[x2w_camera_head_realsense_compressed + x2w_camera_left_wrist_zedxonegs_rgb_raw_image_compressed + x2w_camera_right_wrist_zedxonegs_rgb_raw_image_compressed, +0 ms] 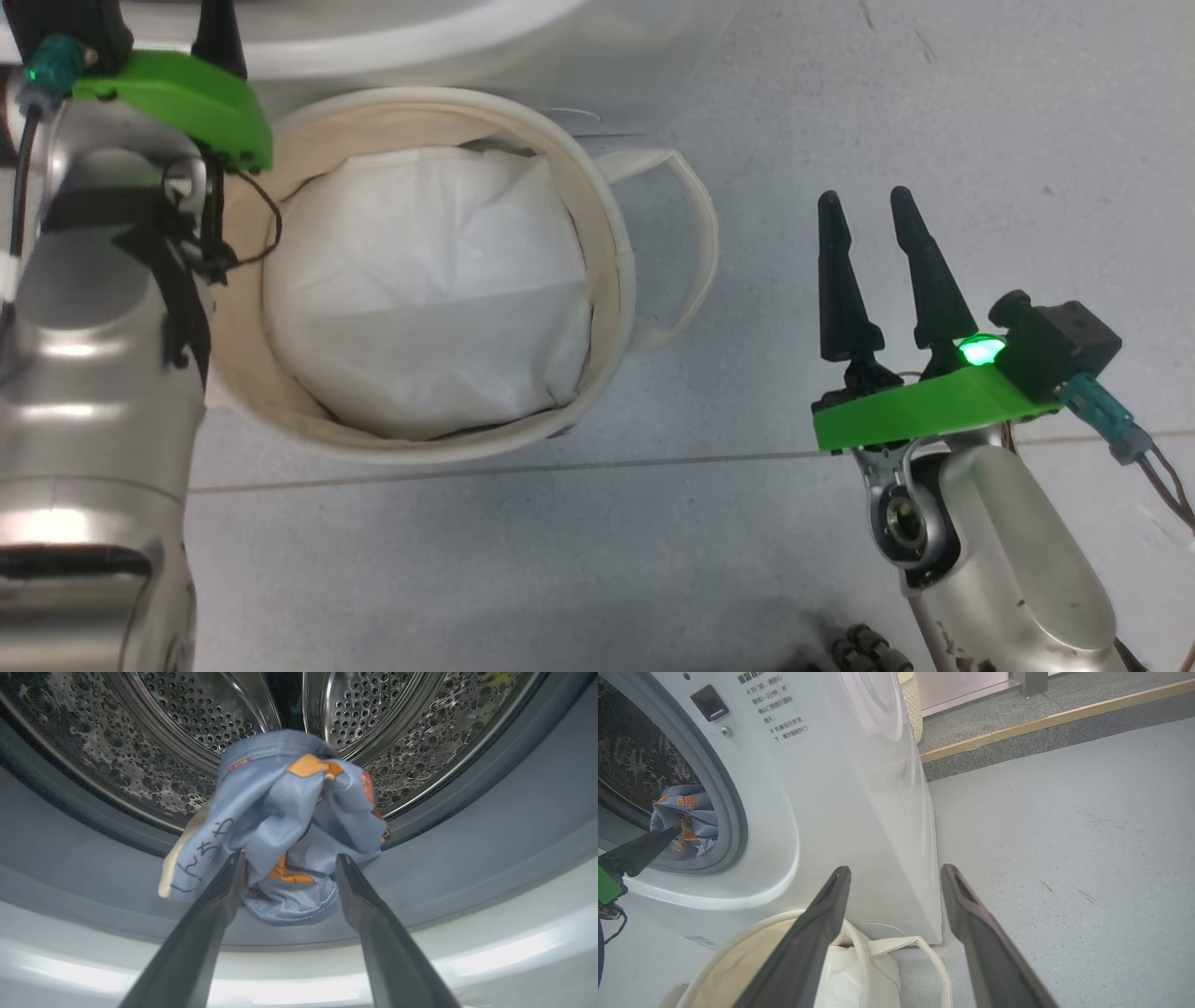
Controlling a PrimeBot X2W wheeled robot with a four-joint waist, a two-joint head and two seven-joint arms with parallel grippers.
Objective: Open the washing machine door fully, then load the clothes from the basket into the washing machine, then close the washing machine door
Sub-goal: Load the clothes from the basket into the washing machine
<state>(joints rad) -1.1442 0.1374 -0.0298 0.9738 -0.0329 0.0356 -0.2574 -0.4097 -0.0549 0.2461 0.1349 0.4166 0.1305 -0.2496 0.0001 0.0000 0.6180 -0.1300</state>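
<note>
The blue clothes (280,802) printed with orange faces, with a cream edge at the left, are bunched at the mouth of the washing machine's steel drum (154,751), over the grey rim (467,849). My left gripper (289,858) is open, its fingers on either side of the bundle's lower part. The right wrist view shows the clothes (686,816) inside the washing machine's (859,788) round opening. The basket (597,205) stands on the floor before the machine, holding just the white padding sheet (429,289). My right gripper (864,201) hovers open and empty right of the basket. The door is out of view.
My left arm (93,327) reaches up past the basket's left side. The basket's looped handle (691,243) sticks out to the right. Grey floor (934,93) spreads to the right of the machine, with a raised step (1041,723) behind it.
</note>
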